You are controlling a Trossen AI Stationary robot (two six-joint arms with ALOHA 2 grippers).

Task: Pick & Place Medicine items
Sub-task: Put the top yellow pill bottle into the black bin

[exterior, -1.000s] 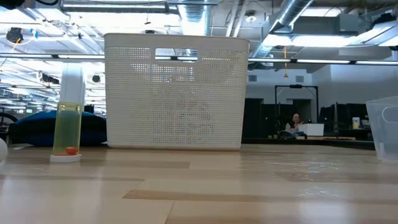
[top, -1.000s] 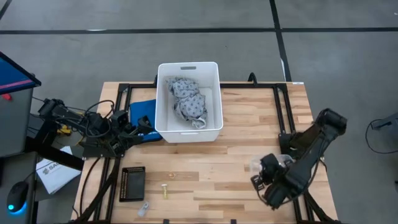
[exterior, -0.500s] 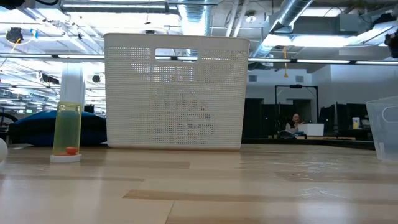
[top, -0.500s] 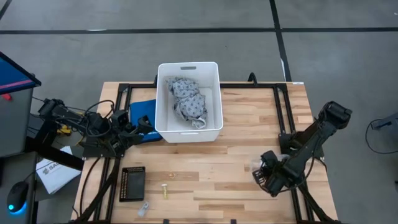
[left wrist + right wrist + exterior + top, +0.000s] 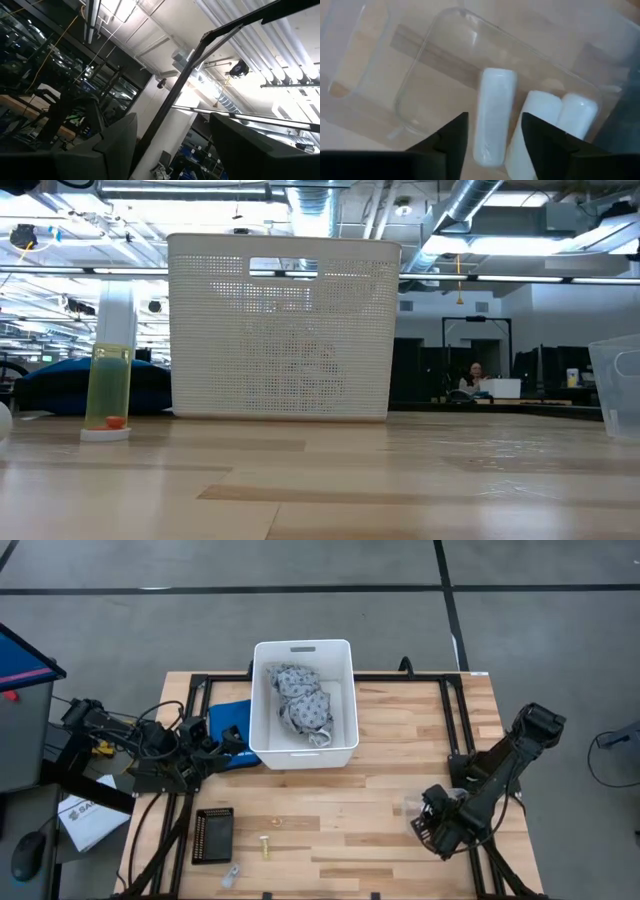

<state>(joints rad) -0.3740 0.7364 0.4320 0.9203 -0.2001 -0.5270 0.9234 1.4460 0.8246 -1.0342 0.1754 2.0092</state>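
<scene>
White medicine items [image 5: 494, 115] x3 in clear tray [image 5: 420, 65], right gripper [image 5: 492, 137] fingers apart

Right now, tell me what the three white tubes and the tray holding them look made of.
The three white tubes look like matte plastic, perhaps chalky: smooth, opaque, unmarked, without gloss. The tray looks like thin clear plastic: the wooden table shows through it, and its rounded rim catches glints. The right gripper hovers over them, jaws open.

In the high view we find the table [image 5: 390, 740] bare across its centre and lower middle. Obstacles: white bin [image 5: 303, 700] at upper centre, black tray [image 5: 213, 835] and clear yellow tube at lower left (closely grouped).
</scene>
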